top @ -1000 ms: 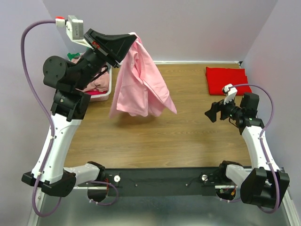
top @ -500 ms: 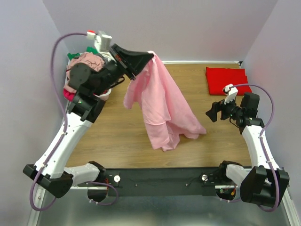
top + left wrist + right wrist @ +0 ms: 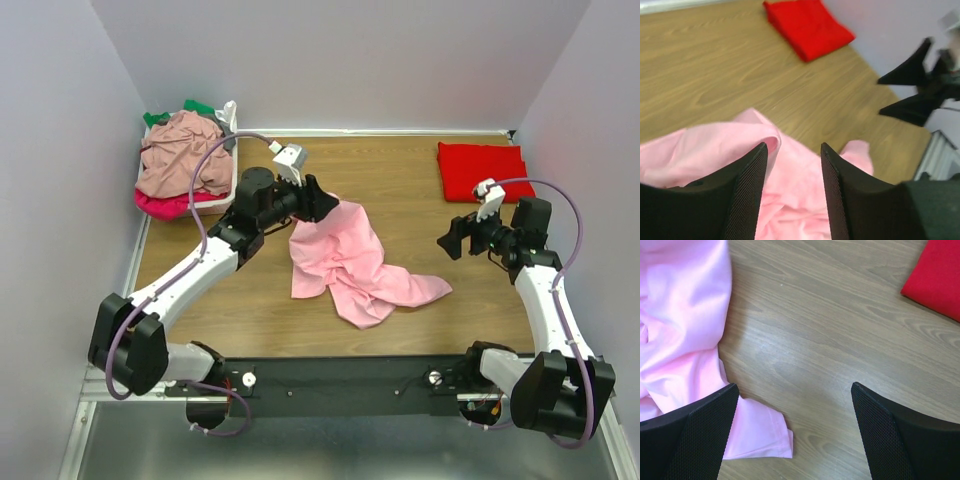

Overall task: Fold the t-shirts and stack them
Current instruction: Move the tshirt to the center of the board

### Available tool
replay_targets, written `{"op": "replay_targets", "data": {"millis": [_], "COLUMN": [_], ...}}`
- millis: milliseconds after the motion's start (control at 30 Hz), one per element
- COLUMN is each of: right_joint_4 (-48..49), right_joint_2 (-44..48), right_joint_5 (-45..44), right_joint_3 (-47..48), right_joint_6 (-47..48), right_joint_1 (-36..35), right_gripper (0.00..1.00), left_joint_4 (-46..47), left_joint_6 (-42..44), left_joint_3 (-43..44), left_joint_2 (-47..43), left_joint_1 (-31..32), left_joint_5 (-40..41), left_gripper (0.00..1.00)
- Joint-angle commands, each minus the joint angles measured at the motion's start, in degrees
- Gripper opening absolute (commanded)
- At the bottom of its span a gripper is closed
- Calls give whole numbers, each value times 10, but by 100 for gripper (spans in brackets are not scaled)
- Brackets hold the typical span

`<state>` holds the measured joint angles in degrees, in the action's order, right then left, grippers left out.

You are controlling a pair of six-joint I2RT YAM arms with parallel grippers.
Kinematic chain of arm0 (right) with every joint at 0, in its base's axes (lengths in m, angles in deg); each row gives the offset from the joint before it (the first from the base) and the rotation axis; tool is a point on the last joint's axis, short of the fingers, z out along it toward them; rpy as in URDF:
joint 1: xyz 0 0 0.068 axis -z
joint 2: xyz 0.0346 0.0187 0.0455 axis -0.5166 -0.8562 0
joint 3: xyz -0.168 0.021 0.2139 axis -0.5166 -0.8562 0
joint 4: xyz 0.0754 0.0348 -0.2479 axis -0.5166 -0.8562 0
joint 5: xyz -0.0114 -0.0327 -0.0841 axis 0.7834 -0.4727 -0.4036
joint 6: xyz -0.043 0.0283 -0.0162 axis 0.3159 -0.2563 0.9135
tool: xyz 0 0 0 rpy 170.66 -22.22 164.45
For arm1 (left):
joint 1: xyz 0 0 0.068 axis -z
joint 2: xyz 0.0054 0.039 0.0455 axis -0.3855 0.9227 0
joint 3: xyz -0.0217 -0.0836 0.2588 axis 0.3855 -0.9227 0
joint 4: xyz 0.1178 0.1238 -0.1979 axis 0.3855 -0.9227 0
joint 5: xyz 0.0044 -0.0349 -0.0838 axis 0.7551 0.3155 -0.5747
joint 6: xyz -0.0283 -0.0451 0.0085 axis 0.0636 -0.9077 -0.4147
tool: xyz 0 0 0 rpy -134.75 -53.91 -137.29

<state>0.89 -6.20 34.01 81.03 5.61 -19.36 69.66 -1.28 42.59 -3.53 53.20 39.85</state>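
Observation:
A light pink t-shirt (image 3: 350,262) lies crumpled on the wooden table (image 3: 250,300), its upper edge under my left gripper (image 3: 328,204). In the left wrist view the left gripper (image 3: 794,150) is open, with pink t-shirt (image 3: 790,200) cloth below the gap and a fold against the left finger (image 3: 747,190). A folded red t-shirt (image 3: 482,170) rests at the back right. My right gripper (image 3: 450,240) hovers open to the right of the pink t-shirt. In the right wrist view, bare wood lies between the right gripper's (image 3: 795,390) fingers, beside a pink sleeve (image 3: 757,437).
A white basket (image 3: 231,118) at the back left holds a dusty rose t-shirt (image 3: 180,150), a magenta one (image 3: 160,203) and a green one (image 3: 200,106). Purple walls close in the table on three sides. The black base rail (image 3: 340,378) runs along the near edge.
My left arm swung down from high at the back left, carrying the hanging pink t-shirt onto the table, and its jaws opened. The right arm stayed still.

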Motion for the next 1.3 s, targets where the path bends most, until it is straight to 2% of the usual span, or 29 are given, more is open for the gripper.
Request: {"op": "replay_targets", "data": {"millis": [0, 67, 167, 267, 400, 533, 633, 800, 900, 1033, 1100, 1267], "right_joint_4": [-21, -37, -66, -97, -134, -170, -209, -304, -332, -349, -348, -321], "right_joint_2": [-4, -5, -7, 4, 21, 27, 22, 15, 20, 30, 33, 26], "right_joint_5": [46, 67, 124, 183, 248, 270, 253, 134, 94, 102, 109, 94], "right_joint_3": [-1, -3, -12, -21, -37, -38, -35, -28, -35, -43, -46, -57], "right_joint_6": [28, 52, 104, 162, 228, 281, 331, 453, 478, 475, 470, 458], "right_joint_1": [3, 3, 3, 3, 3, 3, 1, 1, 1, 1, 2, -1], "right_gripper": [100, 100, 100, 100, 100, 100, 100, 98, 96, 96, 95, 93], "left_joint_4": [-63, -85, -113, -117, -120, -120, -116, -89, -77, -65, -66, -99], "left_joint_6": [80, 93, 104, 85, 17, -65, -117, -231, -290, -350, -361, -365], "left_joint_3": [-4, -12, -30, -55, -111, -170, -223, -323, -372, -408, -410, -394], "left_joint_2": [-8, -23, -83, -125, -203, -265, -314, -355, -332, -286, -269, -206], "left_joint_1": [3, 4, 3, 2, 0, -1, -2, -3, -2, -2, -2, -1], "left_joint_5": [143, 192, 257, 266, 229, 200, 142, 59, 49, 72, 84, 134], "left_gripper": [60, 69, 77, 86, 90, 90, 89, 85, 83, 79, 75, 73]}}
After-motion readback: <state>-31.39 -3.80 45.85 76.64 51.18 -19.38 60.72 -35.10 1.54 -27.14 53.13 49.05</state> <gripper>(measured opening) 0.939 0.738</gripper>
